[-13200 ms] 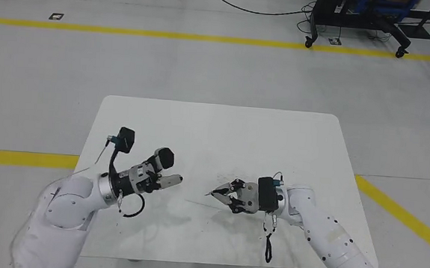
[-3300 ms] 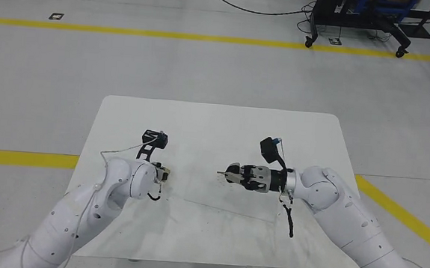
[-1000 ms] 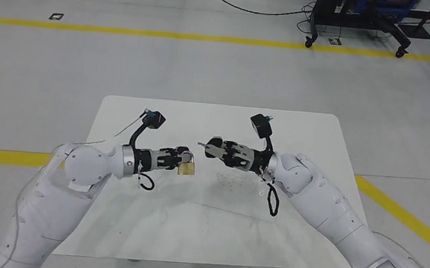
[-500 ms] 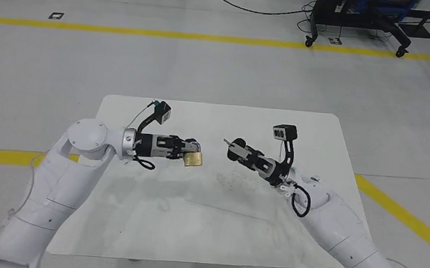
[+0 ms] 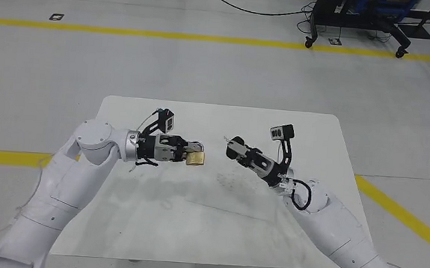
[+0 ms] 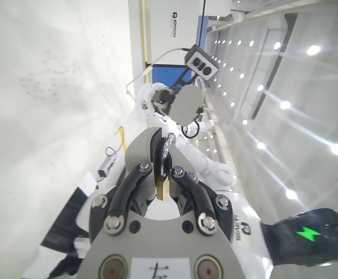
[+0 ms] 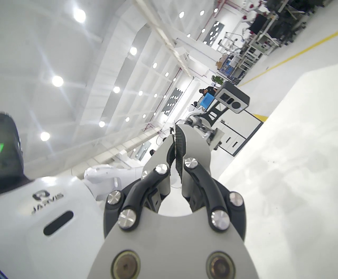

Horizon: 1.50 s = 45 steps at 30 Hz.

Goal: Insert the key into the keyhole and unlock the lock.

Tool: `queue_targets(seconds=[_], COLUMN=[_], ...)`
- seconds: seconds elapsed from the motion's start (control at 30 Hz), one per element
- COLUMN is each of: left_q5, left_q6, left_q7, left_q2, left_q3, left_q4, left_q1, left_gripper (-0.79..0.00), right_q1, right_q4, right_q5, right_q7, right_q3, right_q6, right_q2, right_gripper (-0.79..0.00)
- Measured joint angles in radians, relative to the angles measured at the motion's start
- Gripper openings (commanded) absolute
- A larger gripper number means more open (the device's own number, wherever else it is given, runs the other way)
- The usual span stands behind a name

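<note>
Two grippers raised over a white table (image 5: 276, 123) with rounded corners, tips facing each other near its middle, close but not touching. Left gripper (image 5: 187, 148), grey metal fingers on black linkage bars, clamped on a padlock (image 5: 194, 159). Padlock small, with a squarish brass body of dull gold and a curved, shiny steel hoop. From the left wrist, padlock (image 6: 163, 189) gripped by its hoop between the ribbed black pads of the left gripper (image 6: 161, 140), brass body lying back between the fingers toward the palm. Held in the air, clear of the tabletop.

Right gripper (image 5: 231, 143) near the padlock, fingers pressed tight together on the key (image 5: 225, 138), a thin pale sliver poking out past the fingertips and pointing toward the padlock. Small gap between key tip and brass body. From the right wrist, pads of the right gripper (image 7: 175, 136) closed face to face, rough and dark; key too small there to make out.

Faint grey scuff marks (image 5: 230, 182) speckled across the smooth tabletop below the two grippers. Small black box-shaped left wrist camera (image 5: 166, 118) on a thin bracket, and a matching right wrist camera (image 5: 279, 131). Pale glossy floor (image 5: 204, 73) around the table, crossed by yellow stripes (image 5: 207, 37).
</note>
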Motion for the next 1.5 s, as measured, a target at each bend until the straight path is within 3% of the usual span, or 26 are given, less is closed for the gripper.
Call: queue_targets(seconds=[0.2,0.3,0.63,0.8,1.03,1.23,1.5], left_q5=[-0.031,-0.035,-0.032,0.053,0.076,0.081,0.086], left_q6=[0.175,0.186,0.183,0.262,0.336,0.363,0.344], left_q7=[0.022,0.043,0.052,0.235,0.367,0.41,0.406], left_q2=[-0.021,-0.027,-0.027,-0.015,-0.018,-0.024,-0.026], left_q3=[0.056,0.065,0.065,0.026,0.026,0.039,0.033], left_q4=[0.071,0.09,0.093,0.096,-0.003,-0.022,-0.018], left_q1=[-0.07,-0.09,-0.088,-0.088,-0.061,-0.061,-0.063], left_gripper=[-0.785,-0.785,-0.785,-0.785,-0.785,-0.785,-0.785], right_q1=[-0.101,-0.149,-0.163,-0.166,-0.167,-0.16,-0.153], right_q4=[-0.15,-0.236,-0.268,-0.268,-0.306,-0.322,-0.337], right_q5=[0.04,0.003,-0.009,-0.017,-0.056,-0.035,-0.021], right_q7=[-0.053,-0.113,-0.129,-0.138,-0.358,-0.532,-0.537], right_q3=[0.072,0.107,0.111,0.11,0.063,0.002,-0.026], right_q6=[0.322,0.412,0.431,0.438,0.598,0.615,0.682], right_q2=[0.025,0.034,0.035,0.035,0.01,-0.024,-0.046], right_gripper=[-0.785,-0.785,-0.785,-0.785,-0.785,-0.785,-0.785])
